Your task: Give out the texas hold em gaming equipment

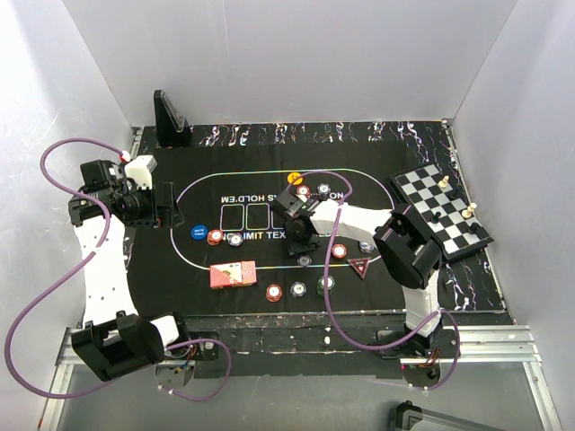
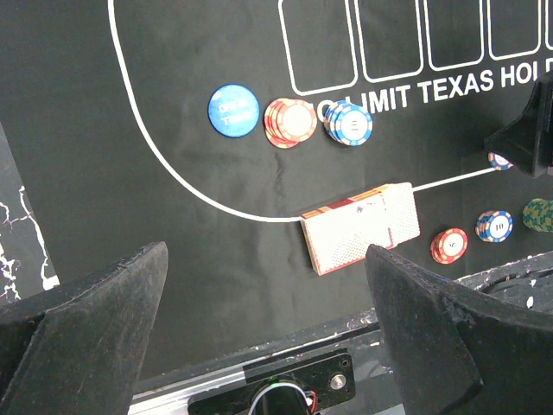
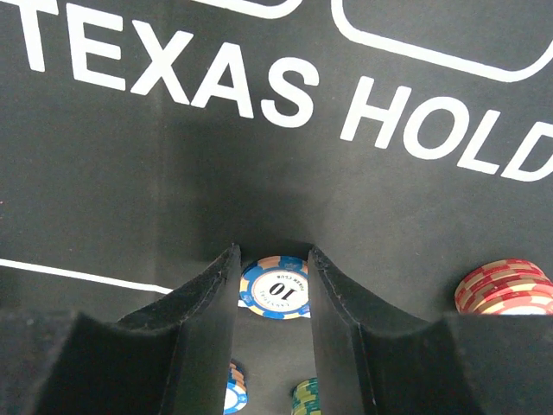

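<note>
My right gripper [image 1: 302,250] is low on the black mat with its fingers closing around a blue "10" chip [image 3: 275,288], which lies flat at mat level near the white oval line [image 1: 305,260]. A red-backed card deck [image 1: 233,274] lies on the near left of the mat and also shows in the left wrist view [image 2: 361,226]. A triangular marker [image 1: 361,267] lies to the right. Chip stacks sit near a blue disc [image 2: 233,110]: a red one [image 2: 289,123] and a blue-white one [image 2: 348,124]. My left gripper [image 1: 169,206] is open and empty, above the mat's left end.
A chessboard with pieces [image 1: 440,208] sits at the right edge. A black card holder [image 1: 169,121] stands at the back left. More chips lie along the near side [image 1: 297,289] and the far side [image 1: 303,190]. A red stack [image 3: 505,290] stands right of my right fingers.
</note>
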Tool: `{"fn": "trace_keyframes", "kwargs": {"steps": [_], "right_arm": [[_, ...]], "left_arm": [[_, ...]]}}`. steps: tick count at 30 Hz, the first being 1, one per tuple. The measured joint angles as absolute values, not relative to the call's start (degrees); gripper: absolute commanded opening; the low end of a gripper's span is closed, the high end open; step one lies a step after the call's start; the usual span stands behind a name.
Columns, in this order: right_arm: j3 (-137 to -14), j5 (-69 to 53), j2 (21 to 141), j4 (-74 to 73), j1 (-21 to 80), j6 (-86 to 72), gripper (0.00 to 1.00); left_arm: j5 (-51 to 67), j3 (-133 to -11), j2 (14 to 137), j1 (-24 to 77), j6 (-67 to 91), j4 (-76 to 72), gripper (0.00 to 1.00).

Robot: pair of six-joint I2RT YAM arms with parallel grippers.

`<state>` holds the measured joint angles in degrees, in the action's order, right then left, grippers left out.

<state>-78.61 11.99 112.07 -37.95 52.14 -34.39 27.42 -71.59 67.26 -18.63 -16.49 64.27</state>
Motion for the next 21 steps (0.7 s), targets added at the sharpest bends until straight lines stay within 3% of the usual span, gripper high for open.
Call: {"fn": "trace_keyframes", "kwargs": {"steps": [14,18,21], "right_arm": [[-75.0,9.3,109.3,-42.0,59.9,-36.3,0.36],[-74.8,7.2,109.2,-43.6,61.3,-36.2,0.39],[-75.3,7.2,109.2,-45.1,61.9,-35.9,0.48]], "left_arm": [[27.5,-71.6,67.3,-18.6,-16.5,64.2,1.0],[27.5,-71.6,67.3,-18.6,-16.5,64.2,1.0],[27.5,-71.6,67.3,-18.6,-16.5,64.2,1.0]]}}
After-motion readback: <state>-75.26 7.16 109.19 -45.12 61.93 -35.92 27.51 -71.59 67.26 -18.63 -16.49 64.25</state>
